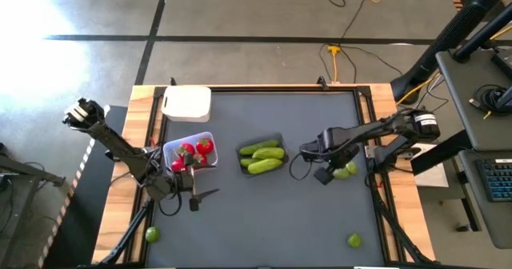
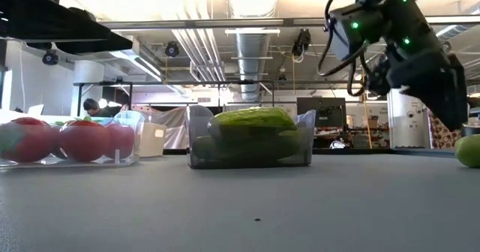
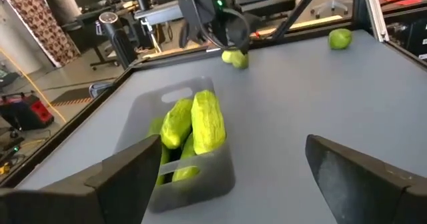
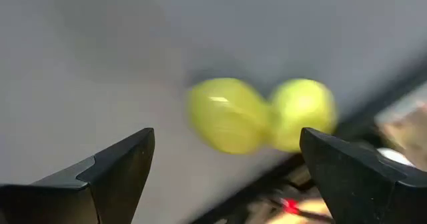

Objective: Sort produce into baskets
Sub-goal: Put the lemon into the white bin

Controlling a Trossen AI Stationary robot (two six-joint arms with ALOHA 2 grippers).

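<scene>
Two green limes (image 4: 230, 114) (image 4: 303, 111) lie side by side on the dark table near its right edge; in the high view these limes (image 1: 346, 171) are just right of my right gripper (image 1: 326, 171). That right gripper (image 4: 227, 134) hangs open above them, pointing down, touching nothing. The dark basket (image 1: 262, 157) mid-table holds green cucumbers (image 3: 193, 127). Left of it, the clear basket (image 1: 190, 153) holds red fruits (image 2: 67, 139). The white basket (image 1: 186, 103) stands at the far left. My left gripper (image 3: 233, 144) is open and empty near the clear basket, facing the dark one.
A single lime (image 1: 152, 234) lies at the table's near left edge and another lime (image 1: 354, 239) near the front right. Wooden rails border the mat on both sides. Bare table (image 1: 272, 221) stretches in front of the baskets.
</scene>
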